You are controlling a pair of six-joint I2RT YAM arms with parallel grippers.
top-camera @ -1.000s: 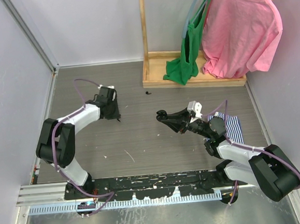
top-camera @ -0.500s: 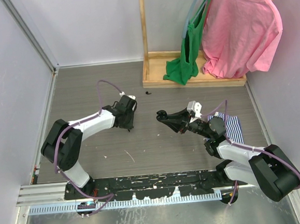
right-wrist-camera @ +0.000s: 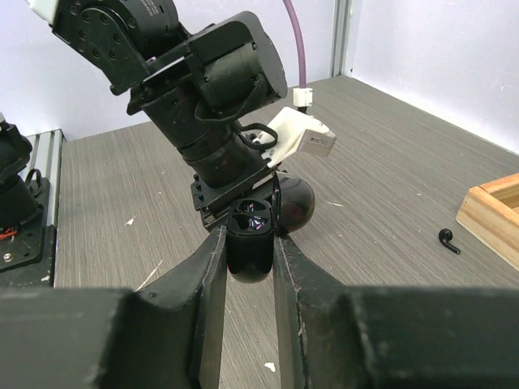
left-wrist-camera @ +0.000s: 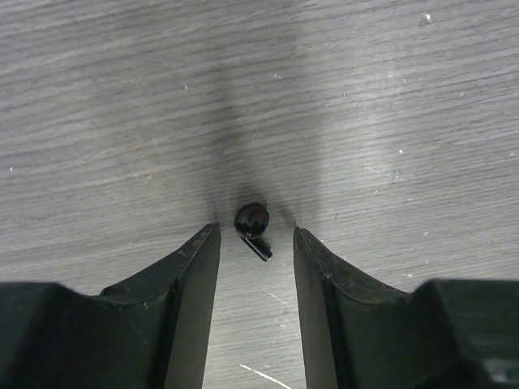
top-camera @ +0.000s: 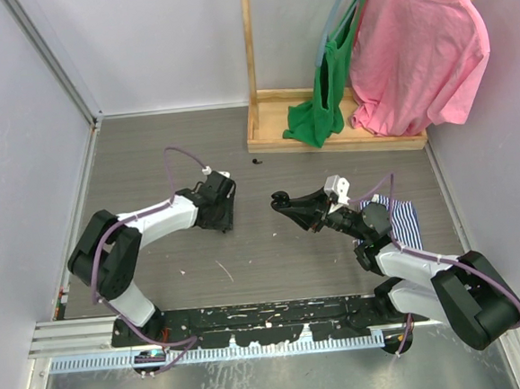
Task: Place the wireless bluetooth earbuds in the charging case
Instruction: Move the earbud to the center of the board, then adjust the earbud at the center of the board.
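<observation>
One black earbud (left-wrist-camera: 251, 220) lies on the grey table, just between the tips of my left gripper (left-wrist-camera: 255, 230). Those jaws stand apart on either side of it without touching it, so the gripper is open. In the top view this gripper (top-camera: 222, 217) points down at the table's middle. My right gripper (right-wrist-camera: 250, 232) is shut on the black charging case (right-wrist-camera: 250, 237). The case is held above the table with its lid open and both sockets showing. Another black earbud (right-wrist-camera: 448, 240) lies near the wooden rack (top-camera: 257, 161).
A wooden rack base (top-camera: 336, 136) stands at the back right. A green cloth (top-camera: 323, 99) and a pink shirt (top-camera: 420, 47) hang over it. A striped cloth (top-camera: 406, 221) lies under the right arm. Walls close in the left and right sides.
The left arm has swung right toward the middle of the table and its gripper now points down there. The right arm and the case have not moved.
</observation>
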